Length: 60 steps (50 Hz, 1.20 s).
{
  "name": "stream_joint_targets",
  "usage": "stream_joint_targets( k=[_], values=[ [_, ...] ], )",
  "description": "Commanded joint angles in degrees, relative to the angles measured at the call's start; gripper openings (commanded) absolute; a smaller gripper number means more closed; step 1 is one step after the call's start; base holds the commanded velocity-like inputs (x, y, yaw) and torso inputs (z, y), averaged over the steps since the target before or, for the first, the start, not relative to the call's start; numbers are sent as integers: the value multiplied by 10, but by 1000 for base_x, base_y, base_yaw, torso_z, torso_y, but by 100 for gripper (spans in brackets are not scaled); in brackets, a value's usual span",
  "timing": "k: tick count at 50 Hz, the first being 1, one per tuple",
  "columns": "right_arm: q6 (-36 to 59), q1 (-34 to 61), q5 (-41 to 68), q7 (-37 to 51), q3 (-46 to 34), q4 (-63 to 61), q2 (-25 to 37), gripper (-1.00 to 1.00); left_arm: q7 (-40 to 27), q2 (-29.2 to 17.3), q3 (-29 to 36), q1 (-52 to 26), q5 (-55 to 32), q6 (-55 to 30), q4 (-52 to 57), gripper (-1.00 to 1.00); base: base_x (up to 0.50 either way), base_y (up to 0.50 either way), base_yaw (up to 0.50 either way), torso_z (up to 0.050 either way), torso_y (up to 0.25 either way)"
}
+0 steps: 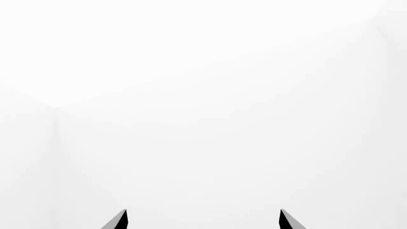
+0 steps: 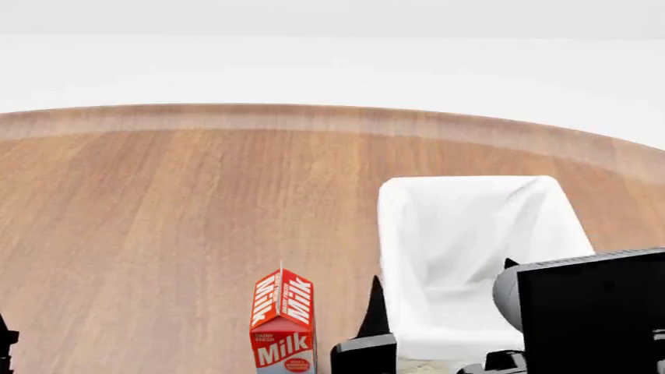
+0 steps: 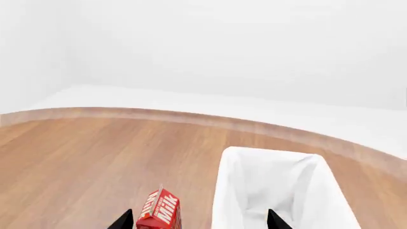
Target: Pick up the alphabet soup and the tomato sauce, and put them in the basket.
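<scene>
The alphabet soup and the tomato sauce are out of view in every frame. The basket [image 2: 469,257] shows as a rectangular tub with a white cloth lining, standing on the wooden table at centre right; it also appears in the right wrist view [image 3: 273,188]. My right gripper [image 2: 441,288] hovers over the basket's near end, open, with one dark fingertip on each side and nothing held [image 3: 200,220]. My left gripper [image 1: 203,220] is open and empty, facing only a white background. It barely shows at the head view's lower left edge.
A red milk carton [image 2: 283,326] stands upright just left of the basket, close to the right gripper's left finger [image 3: 159,211]. The round wooden table [image 2: 156,218] stretches left and back to a curved far edge. White floor and walls lie beyond.
</scene>
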Motion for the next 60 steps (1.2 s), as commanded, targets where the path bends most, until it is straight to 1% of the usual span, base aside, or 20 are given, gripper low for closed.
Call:
stream_joint_targets(
  k=[1,2,3,4,6,10,13,16,18,19,20,21,22,23,27,34,38,39,41,60],
  values=[
    [-15,-54,128,80,-50,-23,52,100,7,7,-9,6,8,0,0,100,0,0,0,0,0],
    [-31,-115,95,55,-49,-30,57,100,9,7,-5,-1,14,-9,0,100,0,0,0,0,0],
    [-29,-94,123,60,-48,-26,61,100,8,7,-3,2,14,-6,0,100,0,0,0,0,0],
    [-35,-147,86,46,-55,-27,64,100,9,7,-3,-3,15,-11,0,100,0,0,0,0,0],
    [-37,-169,78,37,-59,-25,67,100,10,7,-3,-4,16,-11,0,100,0,0,0,0,0],
    [-38,-140,123,57,-61,-31,67,100,10,7,-3,-4,16,-10,0,100,0,0,0,0,0],
    [-50,-222,59,33,-66,-41,70,100,10,7,-6,0,13,-7,0,100,0,0,0,0,0],
    [-50,-215,77,40,-64,-45,73,100,8,7,-7,2,11,-4,0,100,0,0,0,0,0],
    [-50,-254,51,29,-71,-42,73,100,9,7,-7,-1,12,-7,0,100,0,0,0,0,0],
    [-50,-300,-4,9,-76,-39,69,100,9,7,-7,-2,11,-8,0,100,0,0,0,0,0],
    [-49,-286,20,16,-76,-40,73,100,10,7,-7,-3,11,-8,0,100,0,0,0,0,0],
    [-49,-328,-32,-1,-82,-38,67,100,-76,-78,78,-66,-75,78,0,100,0,0,0,0,0],
    [-47,-339,-43,-3,-84,-37,67,100,4,7,-5,17,10,11,0,100,0,0,0,0,0],
    [-44,-327,-18,10,-87,-43,71,100,5,7,-4,14,12,9,0,100,0,0,0,0,0],
    [-43,-414,-116,-23,-104,-36,62,100,6,7,2,4,17,-4,0,100,0,0,0,0,0],
    [-44,-452,-132,-20,-116,-42,68,100,4,7,-5,13,11,5,0,100,0,0,0,0,0],
    [-45,-493,-186,-37,-126,-34,60,100,4,7,-5,14,12,5,0,100,0,0,0,0,0],
    [-44,-478,-154,-18,-124,-51,68,100,3,7,-5,15,10,6,0,100,0,0,0,0,0],
    [-42,-499,-190,-31,-129,-45,62,100,1,7,-3,19,11,8,0,100,0,0,0,0,0],
    [-53,-513,-186,-45,-105,-30,76,100,1,7,-5,21,11,10,0,100,0,0,0,0,0]
  ],
)
